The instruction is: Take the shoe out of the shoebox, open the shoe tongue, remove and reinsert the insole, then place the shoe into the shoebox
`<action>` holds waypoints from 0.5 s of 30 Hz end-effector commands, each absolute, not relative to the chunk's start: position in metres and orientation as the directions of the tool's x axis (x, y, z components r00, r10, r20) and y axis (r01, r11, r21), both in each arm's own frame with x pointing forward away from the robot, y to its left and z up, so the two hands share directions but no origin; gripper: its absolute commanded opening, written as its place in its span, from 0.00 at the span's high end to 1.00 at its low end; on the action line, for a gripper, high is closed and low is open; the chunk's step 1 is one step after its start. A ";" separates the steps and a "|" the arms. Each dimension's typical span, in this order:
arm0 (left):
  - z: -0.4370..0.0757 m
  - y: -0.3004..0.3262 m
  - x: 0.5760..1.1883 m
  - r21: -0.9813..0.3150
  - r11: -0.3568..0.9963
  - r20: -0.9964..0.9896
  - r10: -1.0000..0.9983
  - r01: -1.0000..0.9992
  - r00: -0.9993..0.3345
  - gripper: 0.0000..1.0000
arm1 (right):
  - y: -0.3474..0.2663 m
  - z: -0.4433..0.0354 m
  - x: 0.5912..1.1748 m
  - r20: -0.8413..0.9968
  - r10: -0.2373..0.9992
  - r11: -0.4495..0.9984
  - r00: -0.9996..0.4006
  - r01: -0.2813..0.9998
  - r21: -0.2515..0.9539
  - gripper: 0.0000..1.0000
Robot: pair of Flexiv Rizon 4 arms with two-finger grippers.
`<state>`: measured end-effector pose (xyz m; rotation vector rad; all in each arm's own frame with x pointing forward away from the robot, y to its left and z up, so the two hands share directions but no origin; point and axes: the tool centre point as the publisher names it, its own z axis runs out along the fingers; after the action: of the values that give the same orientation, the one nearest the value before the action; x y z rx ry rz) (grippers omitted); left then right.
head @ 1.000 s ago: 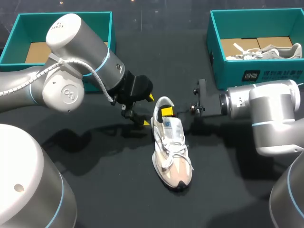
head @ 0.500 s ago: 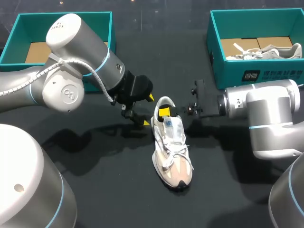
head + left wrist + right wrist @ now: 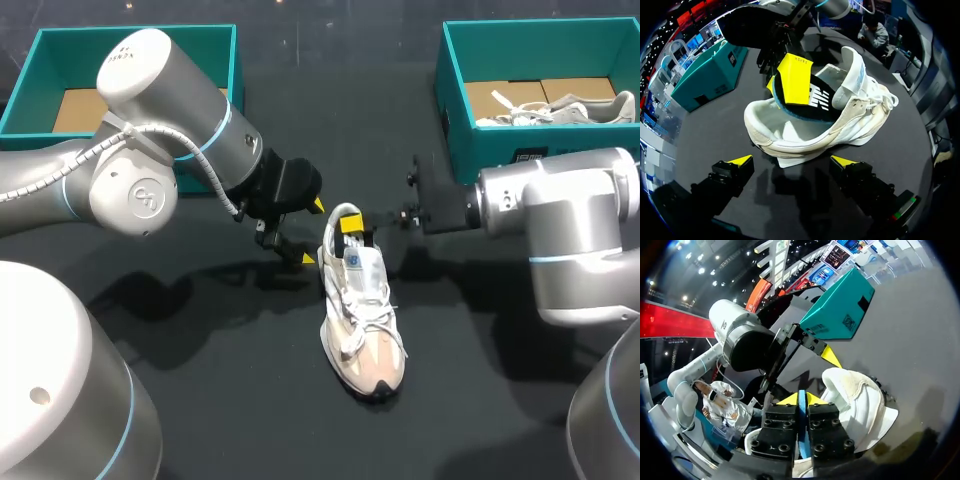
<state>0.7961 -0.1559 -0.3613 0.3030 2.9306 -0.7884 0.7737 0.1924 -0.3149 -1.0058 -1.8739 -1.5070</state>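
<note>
A white and beige shoe (image 3: 362, 310) lies on the black table, toe toward me. Its heel opening (image 3: 790, 127) faces my left gripper (image 3: 792, 161). That gripper (image 3: 312, 232) stands open just left of the heel, touching nothing. From the right, my right gripper (image 3: 350, 224) reaches over the heel opening. It is shut on the dark, blue-edged insole (image 3: 812, 102), whose thin blue edge (image 3: 801, 415) shows between the fingers (image 3: 827, 427). The insole's heel end is raised out of the shoe (image 3: 860, 400); its front end is hidden inside.
A teal shoebox (image 3: 140, 40) with a cardboard floor stands at the back left. Another teal shoebox (image 3: 480, 140) at the back right holds a second pale shoe (image 3: 560, 108). My bulky left arm (image 3: 150, 150) lies across the left of the table.
The right gripper's yellow tips shifted slightly toward the far side at the heel, and its wrist moved up and back. The left arm and the shoe stayed put.
</note>
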 end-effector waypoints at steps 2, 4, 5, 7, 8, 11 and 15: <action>-0.361 -0.156 0.796 -0.484 0.848 -0.140 0.167 0.215 -0.976 0.00 | 0.196 -0.330 0.767 0.809 0.219 0.099 -0.545 0.837 0.538 1.00; -0.361 -0.156 0.796 -0.484 0.848 -0.140 0.167 0.215 -0.976 0.00 | 0.196 -0.331 0.764 0.811 0.223 0.096 -0.541 0.840 0.534 1.00; -0.361 -0.156 0.796 -0.484 0.848 -0.140 0.167 0.215 -0.976 0.00 | 0.196 -0.330 0.763 0.810 0.228 0.094 -0.541 0.840 0.534 1.00; -0.361 -0.156 0.796 -0.484 0.848 -0.140 0.167 0.215 -0.976 0.00 | 0.196 -0.326 0.761 0.804 0.236 0.092 -0.546 0.836 0.541 1.00; -0.361 -0.156 0.796 -0.484 0.848 -0.140 0.167 0.215 -0.976 0.00 | 0.195 -0.324 0.761 0.799 0.240 0.092 -0.551 0.833 0.546 1.00; -0.361 -0.156 0.796 -0.484 0.848 -0.140 0.167 0.215 -0.976 0.00 | 0.194 -0.318 0.763 0.789 0.246 0.095 -0.563 0.824 0.559 0.63; -0.360 -0.155 0.796 -0.485 0.847 -0.141 0.171 0.218 -0.975 0.00 | 0.191 -0.315 0.766 0.783 0.250 0.104 -0.569 0.820 0.563 0.41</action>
<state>0.7961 -0.1559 -0.3612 0.3065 2.9295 -0.7881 0.7676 0.1945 -0.3201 -1.0377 -1.8762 -1.4937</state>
